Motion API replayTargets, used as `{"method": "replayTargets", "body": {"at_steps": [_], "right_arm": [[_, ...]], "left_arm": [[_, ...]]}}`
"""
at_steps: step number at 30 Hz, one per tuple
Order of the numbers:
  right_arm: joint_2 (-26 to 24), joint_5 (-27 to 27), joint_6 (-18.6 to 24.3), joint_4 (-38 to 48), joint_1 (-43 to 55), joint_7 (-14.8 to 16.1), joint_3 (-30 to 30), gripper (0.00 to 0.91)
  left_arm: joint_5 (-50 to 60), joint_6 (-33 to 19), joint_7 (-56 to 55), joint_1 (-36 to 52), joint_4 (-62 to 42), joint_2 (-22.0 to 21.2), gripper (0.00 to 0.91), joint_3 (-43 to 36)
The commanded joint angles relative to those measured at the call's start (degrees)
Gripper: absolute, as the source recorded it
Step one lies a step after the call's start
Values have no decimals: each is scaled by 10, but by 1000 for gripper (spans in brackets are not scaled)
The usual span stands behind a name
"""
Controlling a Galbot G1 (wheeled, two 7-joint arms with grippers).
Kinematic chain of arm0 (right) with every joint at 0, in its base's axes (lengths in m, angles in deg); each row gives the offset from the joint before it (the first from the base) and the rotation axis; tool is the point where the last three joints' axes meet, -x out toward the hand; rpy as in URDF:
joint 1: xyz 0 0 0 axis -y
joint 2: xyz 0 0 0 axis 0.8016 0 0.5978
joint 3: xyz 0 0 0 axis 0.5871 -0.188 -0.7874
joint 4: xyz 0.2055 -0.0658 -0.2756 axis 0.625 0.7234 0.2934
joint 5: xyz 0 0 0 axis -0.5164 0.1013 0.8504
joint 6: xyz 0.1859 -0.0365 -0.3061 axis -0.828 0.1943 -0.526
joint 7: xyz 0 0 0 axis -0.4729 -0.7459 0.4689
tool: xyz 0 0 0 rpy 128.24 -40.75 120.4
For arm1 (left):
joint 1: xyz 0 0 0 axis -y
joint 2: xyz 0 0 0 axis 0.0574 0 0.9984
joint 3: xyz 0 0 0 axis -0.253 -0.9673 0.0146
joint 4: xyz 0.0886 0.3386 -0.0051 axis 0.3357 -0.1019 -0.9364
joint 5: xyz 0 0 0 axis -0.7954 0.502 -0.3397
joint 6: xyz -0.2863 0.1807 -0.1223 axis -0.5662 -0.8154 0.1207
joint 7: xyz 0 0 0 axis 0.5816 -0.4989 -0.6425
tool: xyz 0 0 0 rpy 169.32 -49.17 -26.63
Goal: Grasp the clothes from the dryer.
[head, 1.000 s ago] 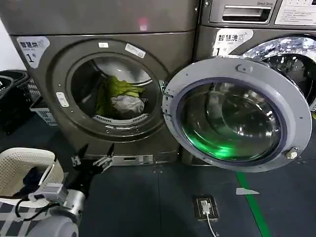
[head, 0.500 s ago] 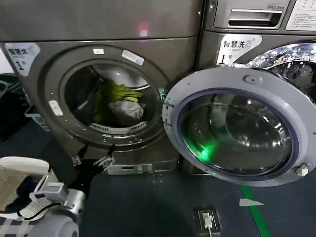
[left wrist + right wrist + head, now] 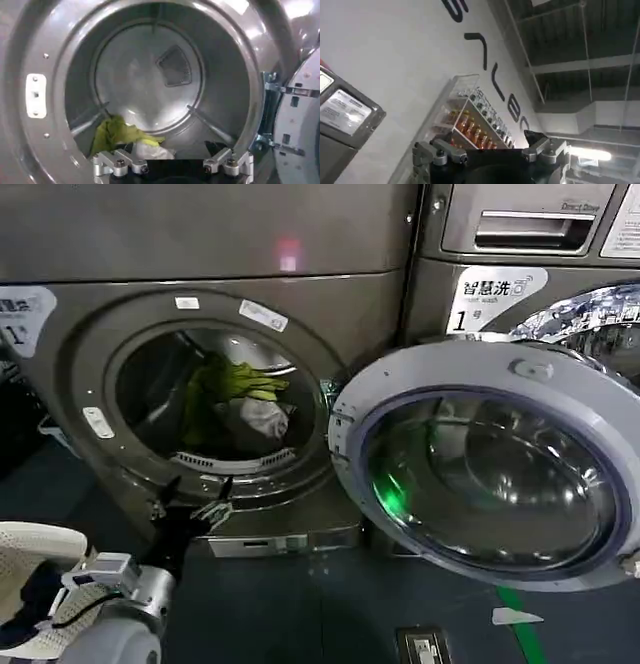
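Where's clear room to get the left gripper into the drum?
Free: upper drum above the clothes, and the porthole's right half beside them, seen in the left wrist view. Crowded: drum floor left of centre, under the heap. Left gripper, open, sits below the dryer rim.

**Three cameras, one shared drum**

The head camera looks forward and down at the large dark grey-bronze metal dryer [image 3: 215, 334], from close by. The left wrist camera faces straight into the round steel drum [image 3: 160, 80], very near; both views share this opening. The right wrist camera points upward, toward a white wall with dark letters [image 3: 395, 55] and a ceiling.
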Motion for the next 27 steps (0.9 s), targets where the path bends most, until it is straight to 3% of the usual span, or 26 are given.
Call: {"method": "replayTargets", "body": {"at_steps": [1, 27], "right_arm": [[-1, 0, 0, 0, 0, 0, 0, 907], [4, 1, 2, -4, 4, 1, -11, 907]], "left_arm": [[1, 0, 0, 0, 1, 0, 907, 1], [2, 1, 0, -3, 0, 2, 907, 0]]}}
